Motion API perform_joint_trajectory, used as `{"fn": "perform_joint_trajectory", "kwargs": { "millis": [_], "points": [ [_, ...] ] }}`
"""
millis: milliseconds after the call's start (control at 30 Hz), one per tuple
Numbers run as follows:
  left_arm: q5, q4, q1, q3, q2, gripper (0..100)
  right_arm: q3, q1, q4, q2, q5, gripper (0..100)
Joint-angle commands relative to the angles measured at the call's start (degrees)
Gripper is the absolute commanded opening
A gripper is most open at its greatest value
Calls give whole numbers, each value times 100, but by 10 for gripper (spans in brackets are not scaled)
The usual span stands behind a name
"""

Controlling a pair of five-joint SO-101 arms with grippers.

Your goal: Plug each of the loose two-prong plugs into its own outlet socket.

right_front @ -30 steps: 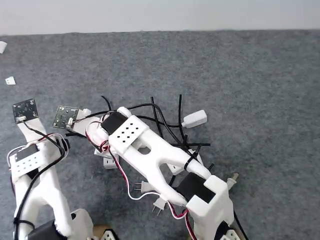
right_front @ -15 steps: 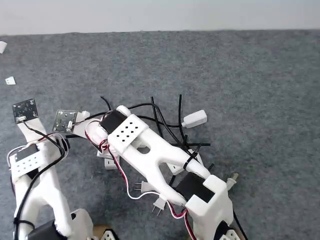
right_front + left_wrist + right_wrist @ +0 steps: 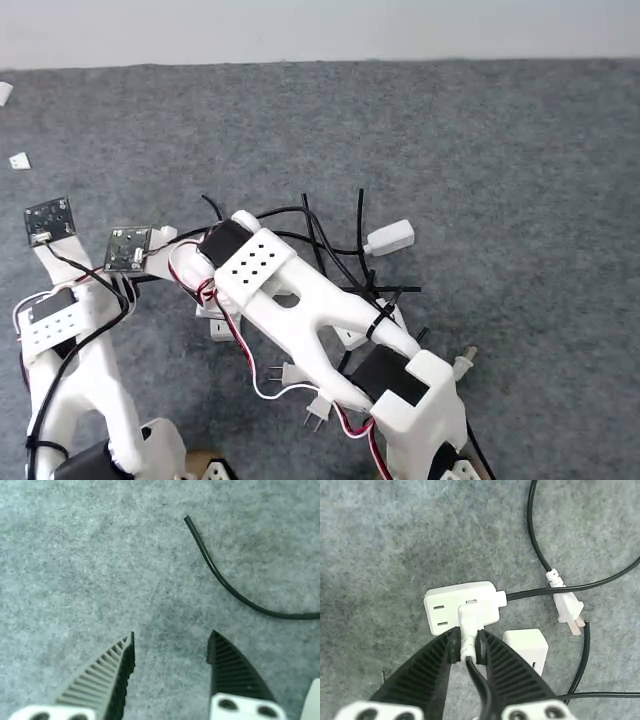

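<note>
While pinching the white plug (image 3: 469, 615) tight in the right gripper (image 3: 467, 636) at the outlet block (image 3: 442, 605) on the carpet (image 3: 380, 540), likely risks skewing prongs or shoving the unbraced block away, with the left gripper (image 3: 171, 636) gaping idle.

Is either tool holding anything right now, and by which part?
The right tool pinches a white plug by its cord end, at the outlet block. The left tool holds nothing.

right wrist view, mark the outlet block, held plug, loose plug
outlet block (image 3: 449, 600), right wrist view, slotted top face
held plug (image 3: 469, 621), right wrist view, white body
loose plug (image 3: 567, 606), right wrist view, white body
</note>
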Motion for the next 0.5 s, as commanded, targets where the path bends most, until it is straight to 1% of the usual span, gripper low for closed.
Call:
{"fn": "perform_joint_trajectory", "kwargs": {
  "millis": [0, 467],
  "points": [
    [-26, 26, -35, -295, 9, 222, -229, -40, 101, 84, 123, 8],
    [-26, 26, -44, -303, 9, 222, -211, 13, -198, 1314, 97, 9]
  ]
}}
